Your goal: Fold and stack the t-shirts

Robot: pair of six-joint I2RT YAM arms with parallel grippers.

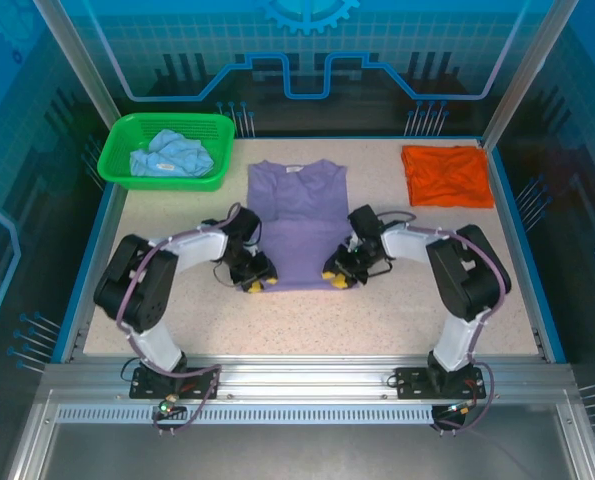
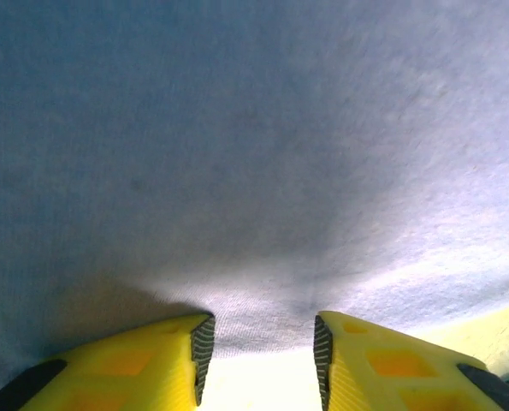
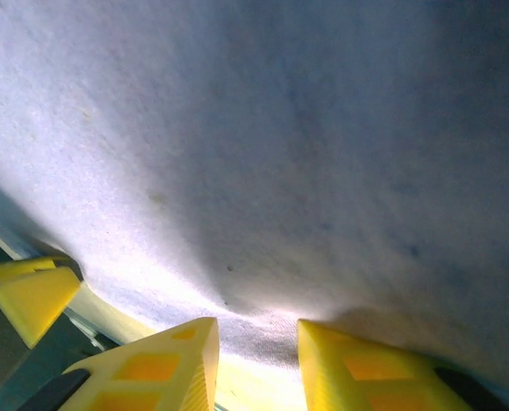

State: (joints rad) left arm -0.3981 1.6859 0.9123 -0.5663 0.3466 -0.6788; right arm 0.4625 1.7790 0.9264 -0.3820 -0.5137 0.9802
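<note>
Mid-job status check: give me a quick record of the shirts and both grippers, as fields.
purple shirt: partly folded mid-table, collar at far side
orange shirt: folded, far right corner
blue shirt: crumpled in the basket, far left
left gripper: open, at the purple shirt's near edge, left corner
right gripper: open, at the near edge, right corner
stack: not yet begun; shirts lie apart
</note>
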